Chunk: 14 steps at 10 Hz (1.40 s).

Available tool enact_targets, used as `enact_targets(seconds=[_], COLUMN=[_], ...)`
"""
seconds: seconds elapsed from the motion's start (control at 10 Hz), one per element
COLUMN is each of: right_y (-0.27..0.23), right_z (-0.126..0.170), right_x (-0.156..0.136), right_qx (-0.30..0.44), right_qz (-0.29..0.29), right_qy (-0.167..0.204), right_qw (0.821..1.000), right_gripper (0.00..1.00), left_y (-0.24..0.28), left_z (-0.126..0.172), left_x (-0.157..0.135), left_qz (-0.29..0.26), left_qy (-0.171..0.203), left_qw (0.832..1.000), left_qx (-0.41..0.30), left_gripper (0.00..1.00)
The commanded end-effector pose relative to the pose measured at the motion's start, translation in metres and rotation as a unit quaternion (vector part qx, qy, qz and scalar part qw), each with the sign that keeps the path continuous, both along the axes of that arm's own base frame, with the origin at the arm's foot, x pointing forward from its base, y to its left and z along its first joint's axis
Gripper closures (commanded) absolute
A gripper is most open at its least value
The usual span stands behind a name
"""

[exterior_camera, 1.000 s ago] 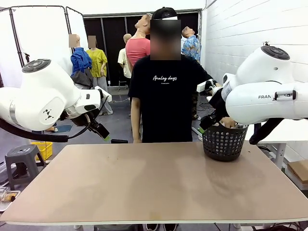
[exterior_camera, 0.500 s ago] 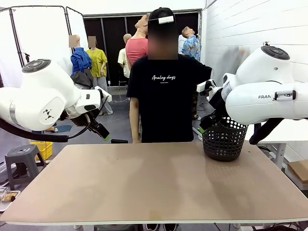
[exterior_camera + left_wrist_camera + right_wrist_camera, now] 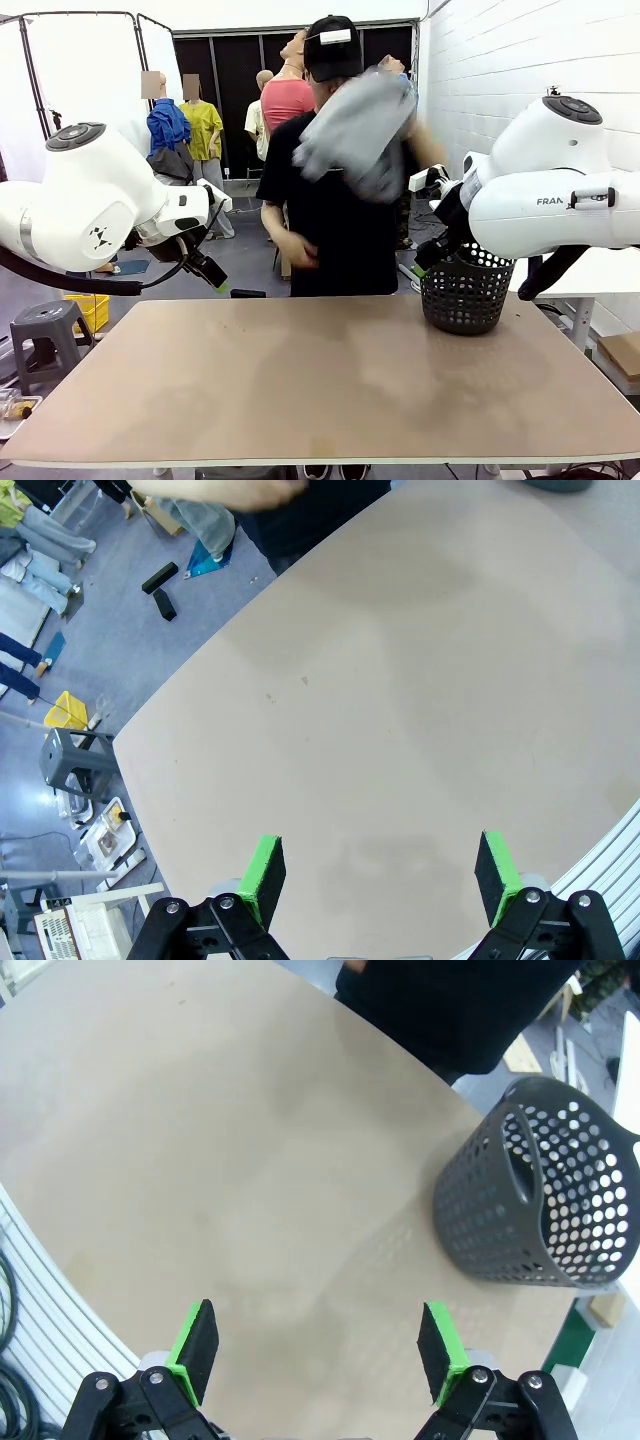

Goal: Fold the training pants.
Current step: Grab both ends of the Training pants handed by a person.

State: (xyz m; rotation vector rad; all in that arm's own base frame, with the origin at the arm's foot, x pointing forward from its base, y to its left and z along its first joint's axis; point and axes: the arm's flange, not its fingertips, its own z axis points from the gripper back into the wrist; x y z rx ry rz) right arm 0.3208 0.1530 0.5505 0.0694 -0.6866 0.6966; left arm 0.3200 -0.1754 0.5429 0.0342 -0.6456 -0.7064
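Observation:
A person at the far side of the table holds the light grey training pants (image 3: 355,135) bunched up high in the air, at chest and head height, blurred by motion. My left gripper (image 3: 216,280) hangs above the table's far left corner, and its green-padded fingers (image 3: 262,875) stand wide apart in the left wrist view with nothing between them. My right gripper (image 3: 422,265) hovers beside the basket at the far right. Its jaws are open in the right wrist view, fingers (image 3: 195,1345) over bare tabletop.
A dark grey perforated basket (image 3: 466,293) stands on the tan table (image 3: 320,380) at the far right, seen too as the basket (image 3: 535,1200) in the right wrist view. A grey stool (image 3: 45,335) and a yellow crate (image 3: 90,310) sit on the floor at left.
The person has lifted the grey pants up out of the basket area and swung them in front of the chest. Both arms have stayed still.

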Motion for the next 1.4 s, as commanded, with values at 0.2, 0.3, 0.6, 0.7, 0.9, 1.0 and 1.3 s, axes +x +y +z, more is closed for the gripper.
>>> enact_targets(seconds=[0.2,0.3,0.6,0.7,0.9,1.0,1.3], right_y=[0.0,0.0,0.0,0.0,0.0,0.0,0.0], right_z=[-0.0015,-0.0015,-0.0015,-0.0015,-0.0015,-0.0015,-0.0015], right_x=[0.0011,0.0011,0.0011,0.0011,0.0011,0.0011,0.0011], right_qx=[-0.002,-0.002,-0.002,-0.002,-0.002,-0.002,-0.002], right_qz=[0.001,0.001,0.001,0.001,0.001,0.001,0.001], right_qy=[0.001,0.001,0.001,0.001,0.001,0.001,0.001], right_qw=[1.0,1.0,1.0,1.0,1.0,1.0,1.0], right_gripper=[0.0,0.0,0.0,0.0,0.0,0.0,0.0], left_y=[0.0004,0.0004,0.0004,0.0004,0.0004,0.0004,0.0004], left_z=[-0.0009,-0.0009,-0.0009,-0.0009,-0.0009,-0.0009,-0.0009], left_x=[0.0004,0.0004,0.0004,0.0004,0.0004,0.0004,0.0004], left_qz=[-0.004,-0.004,-0.004,-0.004,-0.004,-0.004,-0.004], left_qy=[0.001,0.001,0.001,0.001,0.001,0.001,0.001], left_qw=[1.0,1.0,1.0,1.0,1.0,1.0,1.0], left_qx=[0.0,0.0,0.0,0.0,0.0,0.0,0.0], left_gripper=[0.0,0.0,0.0,0.0,0.0,0.0,0.0])
